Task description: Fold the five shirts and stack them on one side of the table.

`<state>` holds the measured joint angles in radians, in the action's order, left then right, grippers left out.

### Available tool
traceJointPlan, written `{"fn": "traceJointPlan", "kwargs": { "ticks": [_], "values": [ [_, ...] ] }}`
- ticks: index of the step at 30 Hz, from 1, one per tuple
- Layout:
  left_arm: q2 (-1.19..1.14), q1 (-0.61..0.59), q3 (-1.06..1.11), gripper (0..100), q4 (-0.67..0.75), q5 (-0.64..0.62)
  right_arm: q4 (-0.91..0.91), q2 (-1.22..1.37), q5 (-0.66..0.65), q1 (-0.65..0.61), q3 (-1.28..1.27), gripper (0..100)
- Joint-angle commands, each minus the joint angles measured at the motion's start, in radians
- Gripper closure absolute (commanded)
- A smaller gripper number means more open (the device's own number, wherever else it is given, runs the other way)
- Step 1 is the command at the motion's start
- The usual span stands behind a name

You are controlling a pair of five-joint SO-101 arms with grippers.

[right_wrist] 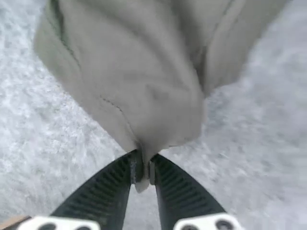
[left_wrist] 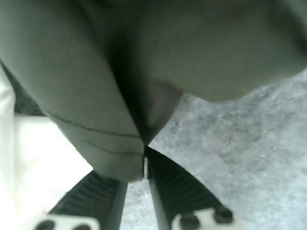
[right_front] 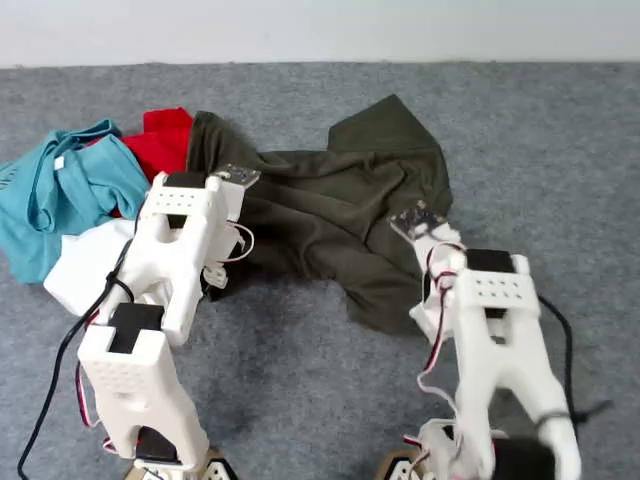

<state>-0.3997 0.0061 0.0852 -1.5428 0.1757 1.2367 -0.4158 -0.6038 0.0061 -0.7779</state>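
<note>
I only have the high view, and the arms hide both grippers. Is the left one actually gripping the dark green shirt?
Observer: Yes, the left gripper is shut on a fold of the dark green shirt.
Operator: And the right?
Observer: The right gripper is shut on a stitched hem of that shirt.
Operator: Anything else near the left one?
Observer: The white shirt lies right beside it, outside its jaws.

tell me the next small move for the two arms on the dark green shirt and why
Probably raise both pincers together and draw them apart, so the dark green shirt opens out flat. The left pincer and the right pincer are each shut on a bunched fold of it, and it lies crumpled, one end beside the red shirt.
</note>
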Motion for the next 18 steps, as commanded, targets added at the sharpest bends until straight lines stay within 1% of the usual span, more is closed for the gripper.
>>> {"fn": "traceJointPlan", "kwargs": {
  "ticks": [1, 4, 5, 9, 12, 16, 18],
  "values": [
    [0.018, -0.008, -0.091, 99, -0.091, 0.000, 0.097, -0.191, -0.014, -0.004, 0.097, 98.9],
    [0.018, -0.008, -0.193, 99, -0.199, 0.002, 0.163, -0.297, -0.014, -0.004, 0.158, 98.9],
    [0.020, -0.008, -0.219, 99, -0.216, 0.000, 0.185, -0.328, -0.014, -0.004, 0.180, 98.9],
    [0.121, -0.026, -0.222, 99, -0.213, 0.000, 0.285, -0.410, -0.014, -0.004, 0.293, 98.9],
    [0.265, -0.035, -0.182, 99, -0.213, 0.000, 0.343, -0.432, -0.014, -0.004, 0.399, 98.9],
    [0.465, -0.038, -0.059, 99, -0.213, 0.003, 0.403, -0.432, -0.014, -0.004, 0.545, 98.9],
    [0.560, -0.040, 0.007, 99, -0.213, 0.028, 0.437, -0.432, -0.014, -0.004, 0.612, 98.9]
  ]
}}
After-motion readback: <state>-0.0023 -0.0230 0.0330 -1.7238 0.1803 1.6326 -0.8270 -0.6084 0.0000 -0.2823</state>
